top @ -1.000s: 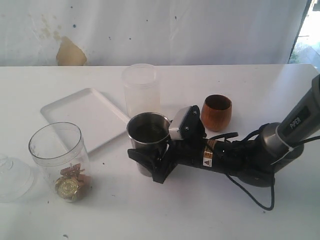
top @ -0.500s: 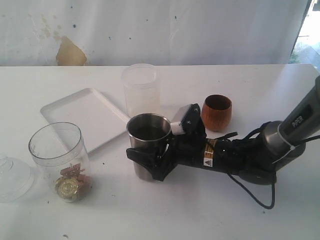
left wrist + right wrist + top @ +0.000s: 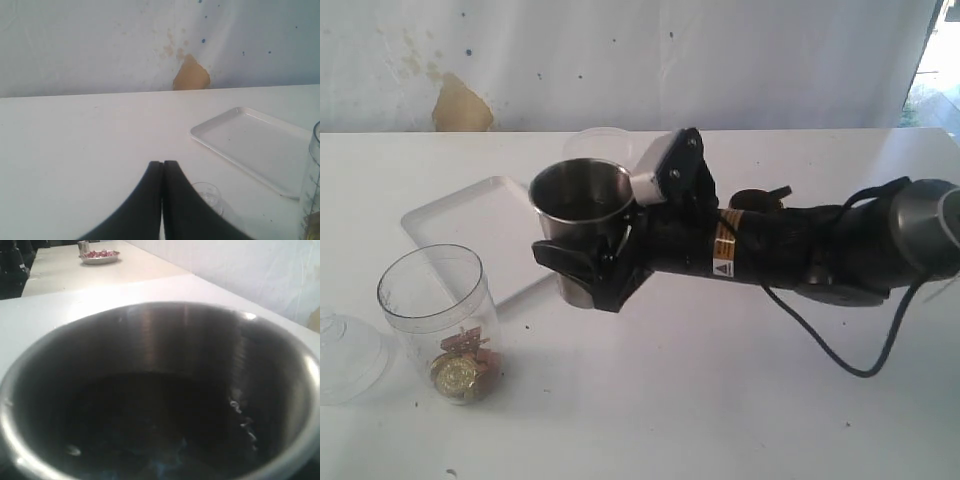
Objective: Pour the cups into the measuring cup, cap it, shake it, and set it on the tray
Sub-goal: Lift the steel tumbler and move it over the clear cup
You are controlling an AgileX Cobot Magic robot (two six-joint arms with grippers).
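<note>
Right gripper (image 3: 584, 276): jaws set wide around the lower body of the steel tumbler (image 3: 582, 205) and clamped on it. The tumbler is upright, mouth up, and is held in the air in front of the near right edge of the tray (image 3: 460, 215). Its base is clear of the surface. In the right wrist view its dark interior (image 3: 165, 405) fills the picture; the contents are not legible.

Left gripper (image 3: 162, 164): fingers pressed together, holding nothing, well above the table (image 3: 720, 400) at the left.

Count:
- Cups, two: the steel tumbler in the grip, and the wooden cup (image 3: 748, 199) on the far side of the right arm, almost wholly hidden by it.
- Measuring cup (image 3: 435, 315), one: near left, upright, uncapped, well apart from the tumbler, with gold and pinkish pieces in its bottom.
- Tray, one: bare, lying between the measuring cup and the far wall.
- Frosted cylinder (image 3: 610, 140), one: directly behind the tumbler, only its rim showing.
- Clear lid (image 3: 345, 355), one: at the left edge, just beside the measuring cup.

Obstruction: the right arm lies across the middle of the table.
</note>
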